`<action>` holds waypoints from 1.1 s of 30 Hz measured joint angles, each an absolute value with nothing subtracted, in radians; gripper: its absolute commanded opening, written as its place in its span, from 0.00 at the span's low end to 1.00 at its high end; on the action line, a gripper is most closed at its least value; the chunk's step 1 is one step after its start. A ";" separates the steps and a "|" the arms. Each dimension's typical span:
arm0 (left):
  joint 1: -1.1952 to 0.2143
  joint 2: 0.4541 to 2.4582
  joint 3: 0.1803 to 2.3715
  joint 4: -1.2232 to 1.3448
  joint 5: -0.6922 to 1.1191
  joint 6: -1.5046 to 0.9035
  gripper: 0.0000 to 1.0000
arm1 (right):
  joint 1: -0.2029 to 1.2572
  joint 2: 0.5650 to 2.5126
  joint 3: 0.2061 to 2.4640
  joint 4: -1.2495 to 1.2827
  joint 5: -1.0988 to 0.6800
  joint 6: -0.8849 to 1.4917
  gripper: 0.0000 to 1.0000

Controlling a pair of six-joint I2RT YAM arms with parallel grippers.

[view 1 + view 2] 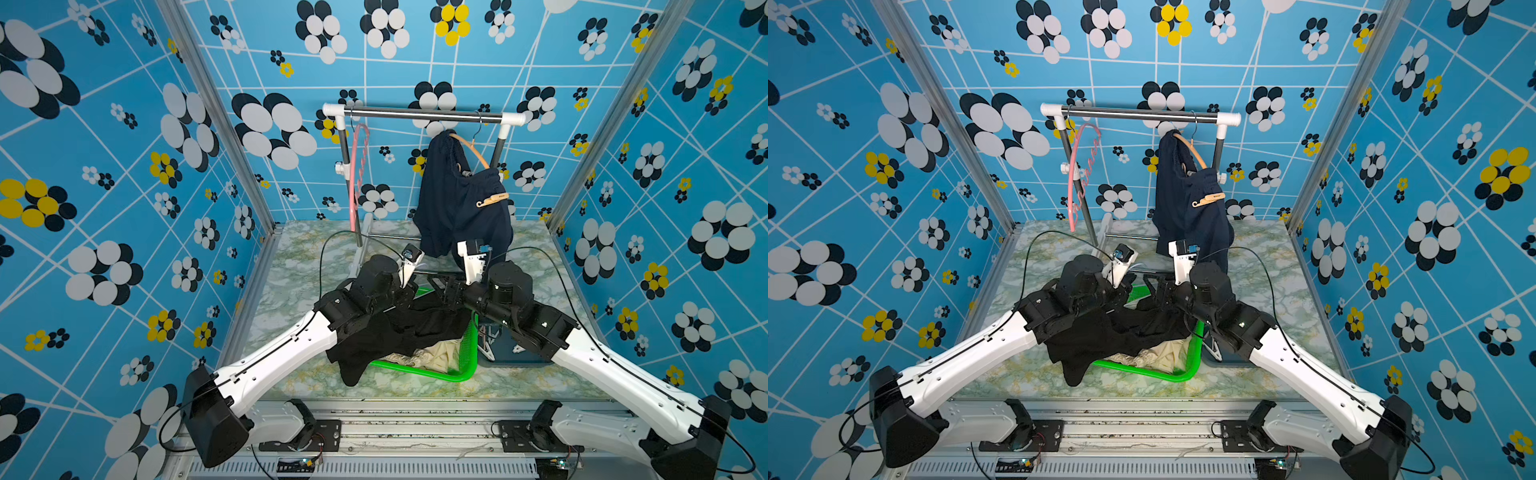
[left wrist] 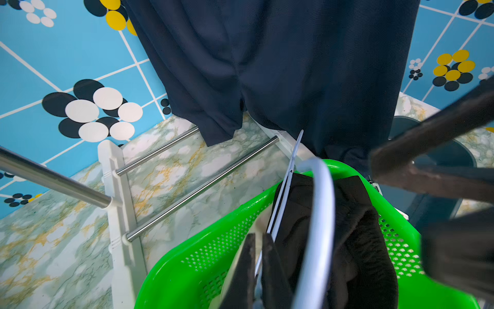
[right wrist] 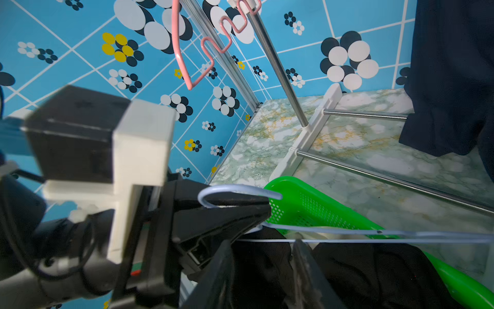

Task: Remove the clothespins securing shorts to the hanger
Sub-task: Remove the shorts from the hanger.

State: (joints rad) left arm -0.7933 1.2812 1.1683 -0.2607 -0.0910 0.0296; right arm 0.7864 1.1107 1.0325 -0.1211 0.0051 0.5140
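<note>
Left gripper (image 2: pixel 259 238) pinches white hanger (image 2: pixel 320 214), bar running left–right; right gripper (image 3: pixel 263 243), fingers spread, straddles black shorts (image 3: pixel 374 267) beneath.

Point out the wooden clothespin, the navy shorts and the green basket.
wooden clothespin (image 1: pixel 493 200): in a top view, middle of its body.
navy shorts (image 1: pixel 453 216): in a top view, front fabric panel.
green basket (image 2: pixel 171 278): left wrist view, side wall.

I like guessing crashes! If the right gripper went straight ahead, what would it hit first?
Probably the pale hanger, right at the right gripper's jaw tips, then the black shorts just beyond. Depth is unclear.
</note>
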 measured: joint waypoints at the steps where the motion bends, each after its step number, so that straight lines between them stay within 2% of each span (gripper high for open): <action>1: -0.793 1.279 1.176 -0.272 -0.094 0.027 0.00 | 0.786 1.114 1.023 -0.121 0.005 0.503 0.37; 19: -0.757 1.276 1.405 -0.545 -0.032 0.001 0.00 | 0.786 1.182 0.975 -0.103 0.093 -0.043 0.42; 33: -0.752 1.337 1.462 -0.625 0.081 -0.031 0.00 | 0.794 1.232 0.975 -0.037 0.114 -0.286 0.44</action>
